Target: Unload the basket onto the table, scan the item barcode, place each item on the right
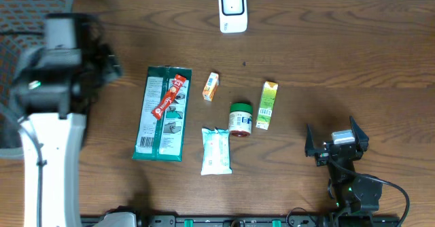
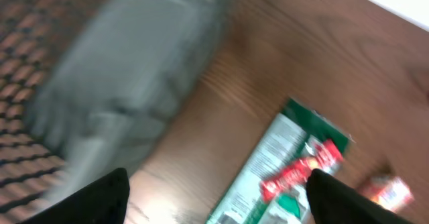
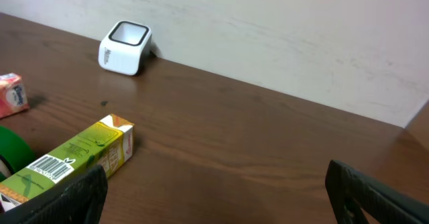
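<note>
Both tools spread wide, empty: left tool (image 2: 218, 198) near green packet (image 2: 273, 142), right tool (image 3: 214, 178) beside green carton (image 3: 75, 155).

Seemingly an office or lab corner rigged like a shop till — a brown wooden table (image 1: 340, 57) against a plain white wall (image 3: 301, 29), a small white scanner (image 1: 232, 9), a green bag (image 1: 162, 128) and juice carton (image 1: 267, 105) among packaged groceries, a grey plastic mesh basket alongside.

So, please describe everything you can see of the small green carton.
The green carton is a slim box, seemingly printed cardboard, green and yellow. It lies flat on the wooden table, just right of the green-lidded jar; contact between them is unclear. The right wrist view shows a white barcode on its side. Nothing grips it.
</note>
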### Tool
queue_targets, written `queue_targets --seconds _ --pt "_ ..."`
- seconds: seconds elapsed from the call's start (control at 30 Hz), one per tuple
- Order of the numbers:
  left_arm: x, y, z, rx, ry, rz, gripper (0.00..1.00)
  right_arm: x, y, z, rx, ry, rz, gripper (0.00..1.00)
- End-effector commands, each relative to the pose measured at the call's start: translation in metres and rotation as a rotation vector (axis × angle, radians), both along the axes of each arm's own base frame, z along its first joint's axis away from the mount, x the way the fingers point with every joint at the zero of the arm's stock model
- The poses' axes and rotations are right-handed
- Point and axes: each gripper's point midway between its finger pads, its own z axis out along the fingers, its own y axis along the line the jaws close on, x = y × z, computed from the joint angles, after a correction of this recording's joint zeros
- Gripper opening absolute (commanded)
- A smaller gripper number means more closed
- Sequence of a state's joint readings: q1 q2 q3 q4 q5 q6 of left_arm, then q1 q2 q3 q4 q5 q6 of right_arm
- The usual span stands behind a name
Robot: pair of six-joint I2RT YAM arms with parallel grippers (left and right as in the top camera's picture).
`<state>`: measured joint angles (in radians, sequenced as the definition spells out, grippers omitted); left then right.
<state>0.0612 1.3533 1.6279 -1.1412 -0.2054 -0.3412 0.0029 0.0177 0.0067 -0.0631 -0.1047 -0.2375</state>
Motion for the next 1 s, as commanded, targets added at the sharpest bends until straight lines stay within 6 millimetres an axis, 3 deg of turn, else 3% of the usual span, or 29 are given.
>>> queue_targets --seconds 0.0,0.2,0.97 --pt "-0.014 0.034 0.010 0.028 -0.023 0.105 0.86 0.000 0.001 -0.001 0.013 0.003 0.002 0.99" --pt "-0.020 0.055 0.008 0.027 -0.013 0.172 0.87 0.000 0.001 -0.001 0.013 0.003 0.002 0.99" --pt "-0.019 0.055 0.007 0.027 -0.011 0.173 0.88 0.000 0.001 -0.001 0.013 0.003 0.002 0.99"
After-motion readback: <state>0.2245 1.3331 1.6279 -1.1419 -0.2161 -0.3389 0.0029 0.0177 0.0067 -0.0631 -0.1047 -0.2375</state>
